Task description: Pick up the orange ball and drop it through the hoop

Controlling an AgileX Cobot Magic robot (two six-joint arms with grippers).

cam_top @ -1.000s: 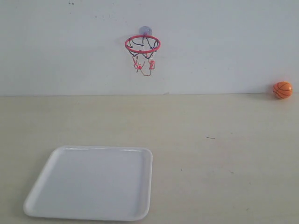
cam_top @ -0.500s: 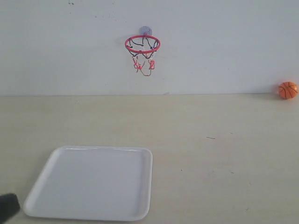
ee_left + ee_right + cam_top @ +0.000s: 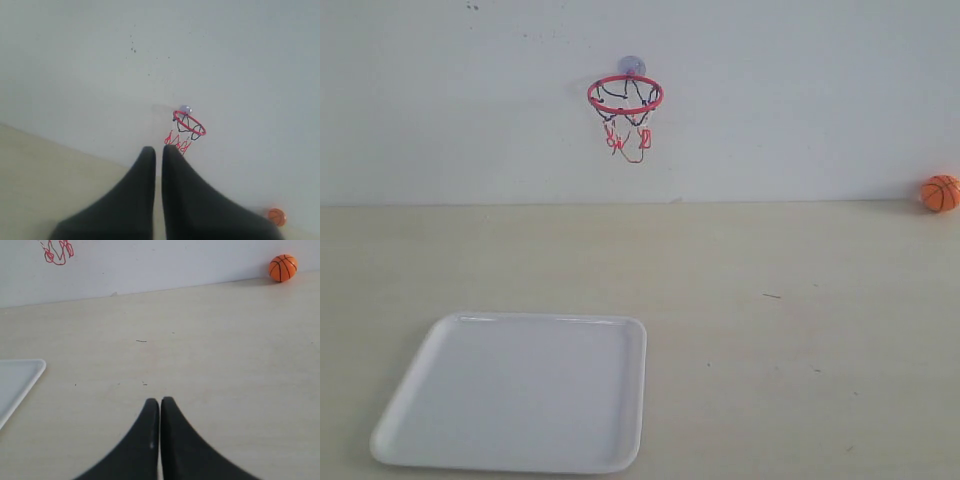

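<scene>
On the white wall [image 3: 800, 100] the hoop [image 3: 625, 95] sits level, net [image 3: 628, 135] hanging down.

The exterior camera faces the wall [image 3: 470, 100] head-on from across the table [image 3: 770, 350], hoop [image 3: 625, 95] upper centre. Both wrist cameras look wallward, sharing hoop and ball [image 3: 940, 193].

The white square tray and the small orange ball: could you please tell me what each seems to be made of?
The white square tray looks like plastic or melamine, slightly glossy: soft sheen along its rim. The small orange ball looks like matte rubber or foam, with black seam lines; too small to tell which.
</scene>
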